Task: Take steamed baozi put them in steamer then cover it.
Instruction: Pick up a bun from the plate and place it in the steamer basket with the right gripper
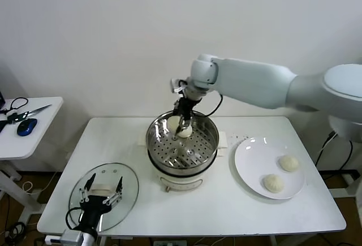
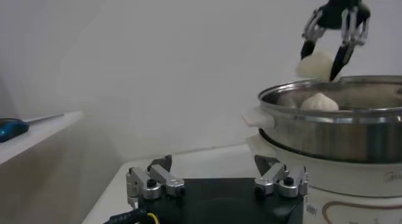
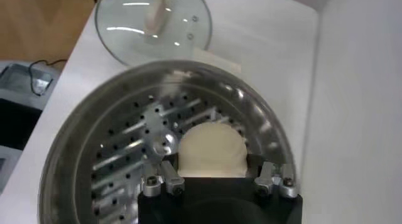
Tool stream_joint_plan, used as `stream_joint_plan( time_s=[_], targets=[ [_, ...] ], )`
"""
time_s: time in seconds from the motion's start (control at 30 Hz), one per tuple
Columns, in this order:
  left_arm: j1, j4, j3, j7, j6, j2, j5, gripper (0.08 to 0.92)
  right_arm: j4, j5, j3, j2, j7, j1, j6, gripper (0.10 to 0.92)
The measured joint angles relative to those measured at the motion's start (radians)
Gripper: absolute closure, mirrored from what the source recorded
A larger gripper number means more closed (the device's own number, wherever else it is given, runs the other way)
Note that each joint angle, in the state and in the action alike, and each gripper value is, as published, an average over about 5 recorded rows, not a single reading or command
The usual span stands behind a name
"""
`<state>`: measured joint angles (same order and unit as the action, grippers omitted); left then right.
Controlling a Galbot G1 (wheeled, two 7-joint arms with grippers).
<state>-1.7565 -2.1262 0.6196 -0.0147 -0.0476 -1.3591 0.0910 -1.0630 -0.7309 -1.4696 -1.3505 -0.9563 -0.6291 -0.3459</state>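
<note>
My right gripper (image 1: 184,125) hangs over the back of the steel steamer (image 1: 169,155), shut on a cream baozi (image 1: 186,132). The right wrist view shows this baozi (image 3: 211,150) between the fingers, above the perforated floor (image 3: 119,150). The left wrist view shows it (image 2: 314,65) above the rim. Another baozi (image 1: 173,123) lies inside by the back wall (image 2: 319,101). Two more baozi (image 1: 289,163) (image 1: 273,182) sit on the white plate (image 1: 254,161). The glass cover (image 1: 130,184) lies flat at the front left. My left gripper (image 1: 102,192) hovers open over it.
The plate stands to the right of the steamer. A small side table (image 1: 34,138) at the far left holds scissors and a blue mouse (image 1: 26,126). The steamer's white base (image 2: 326,181) is off to the right of the left gripper (image 2: 213,165).
</note>
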Motion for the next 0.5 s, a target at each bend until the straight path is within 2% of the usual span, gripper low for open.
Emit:
stream_joint_plan(
  time_s=[0.37,0.5],
  targets=[
    [0.003,0.008,0.002,0.0,0.001,0.0,0.004,0.177,0.026,0.027,-0.012,-0.048,0.016,0.077,-0.002,0.327],
    [0.004,0.011,0.002,0.0,0.001,0.0,0.004,0.177,0.032,0.038,-0.011,-0.054,0.022,0.089,-0.004,0.261]
  ],
)
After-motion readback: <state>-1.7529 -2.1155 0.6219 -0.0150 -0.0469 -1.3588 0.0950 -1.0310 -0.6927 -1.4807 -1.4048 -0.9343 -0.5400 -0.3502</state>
